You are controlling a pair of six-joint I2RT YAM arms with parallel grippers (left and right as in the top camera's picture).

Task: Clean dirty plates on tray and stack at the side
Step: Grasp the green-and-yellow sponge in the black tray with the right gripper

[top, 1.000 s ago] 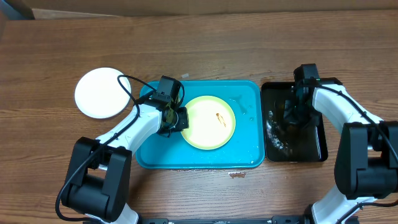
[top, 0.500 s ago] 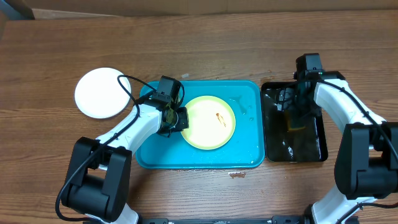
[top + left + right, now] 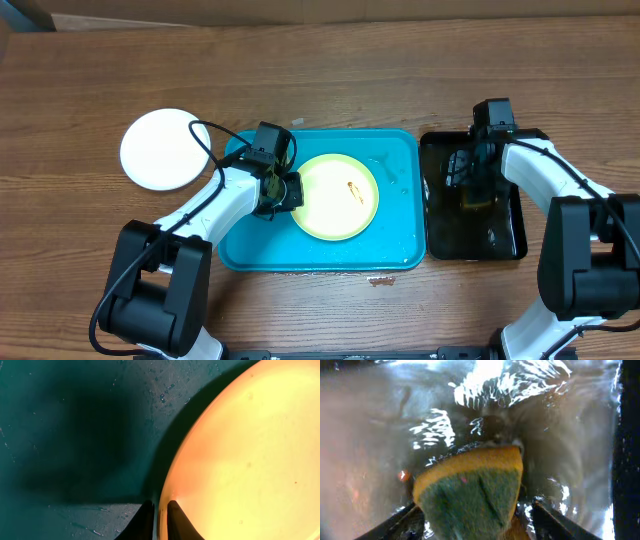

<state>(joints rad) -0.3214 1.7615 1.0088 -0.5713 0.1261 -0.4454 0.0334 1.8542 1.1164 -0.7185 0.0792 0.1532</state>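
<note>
Stiff, wet and probably slippery, the yellow-green plate [image 3: 338,196] lies flat in the blue tray [image 3: 400,250], left gripper [image 3: 159,521] pinching its thin rim, the best hold; right gripper [image 3: 477,521] is closing on a soft sponge [image 3: 470,485]

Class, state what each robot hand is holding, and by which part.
The left hand pinches the yellow-green plate by its rim. The right hand holds nothing yet; it is closing on a sponge, in the black tray.

The far side of the tabletop [image 3: 350,70] is open wood. The tray [image 3: 400,215] has room on its right side, beside the yellow-green plate [image 3: 335,205]. The left tool [image 3: 284,192] pinches that plate's left edge. The right tool [image 3: 470,185], closing on a sponge [image 3: 470,485], blocks the black tray [image 3: 515,240].
</note>
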